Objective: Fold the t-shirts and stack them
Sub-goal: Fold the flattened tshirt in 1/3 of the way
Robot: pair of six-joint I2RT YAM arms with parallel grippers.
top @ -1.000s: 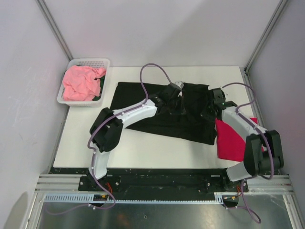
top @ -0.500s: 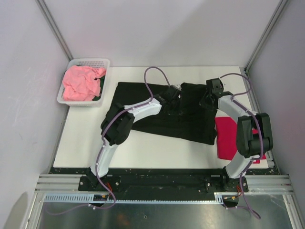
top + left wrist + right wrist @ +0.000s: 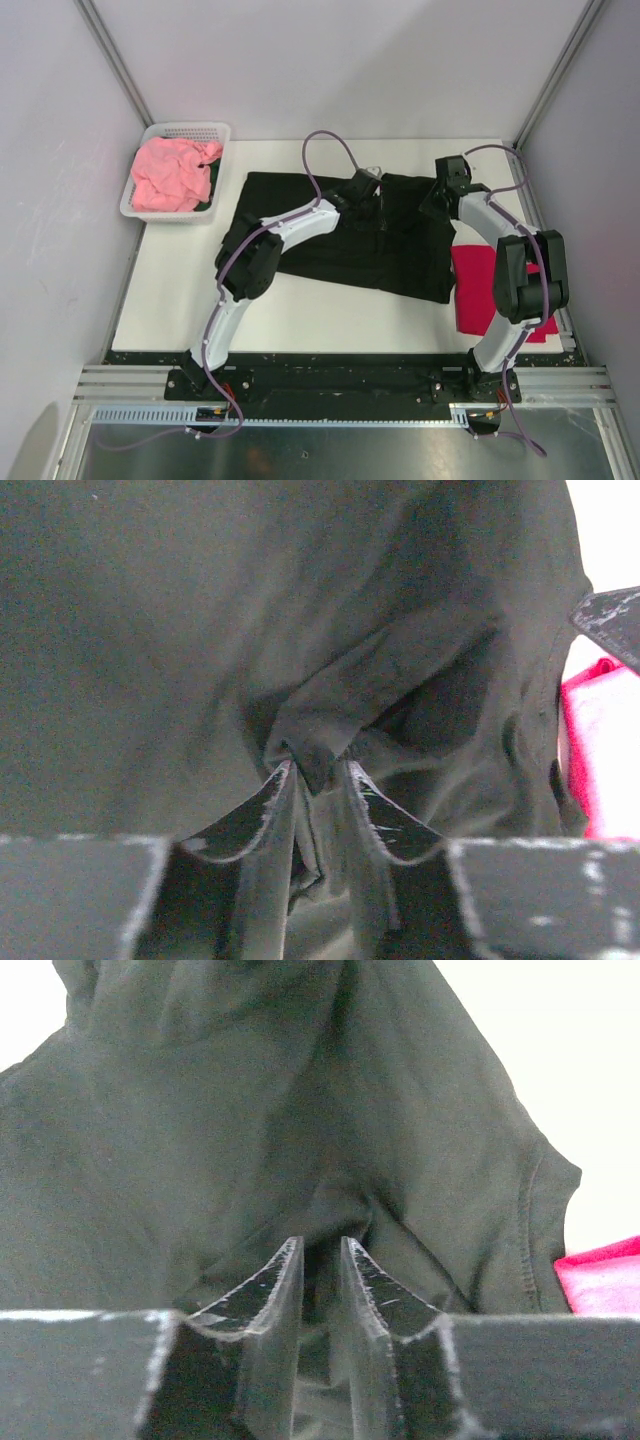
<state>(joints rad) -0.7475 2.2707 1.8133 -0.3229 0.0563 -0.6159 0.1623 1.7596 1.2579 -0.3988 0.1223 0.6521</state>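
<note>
Reaching for bunched, soft black t-shirt (image 3: 400, 262), left pincer (image 3: 318, 775), right pincer (image 3: 322, 1258)

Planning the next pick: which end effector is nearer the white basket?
Left. The left end effector is over the black t-shirt mid-table, right of the basket; the right end effector is over it farther right.

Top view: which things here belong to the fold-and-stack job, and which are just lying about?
Belongs to the job:
black t-shirt, spread on the table and under the left claw and right claw
red t-shirt, at the right edge
pink t-shirt, bunched in the basket

Just lying about:
white mesh basket
table
</note>
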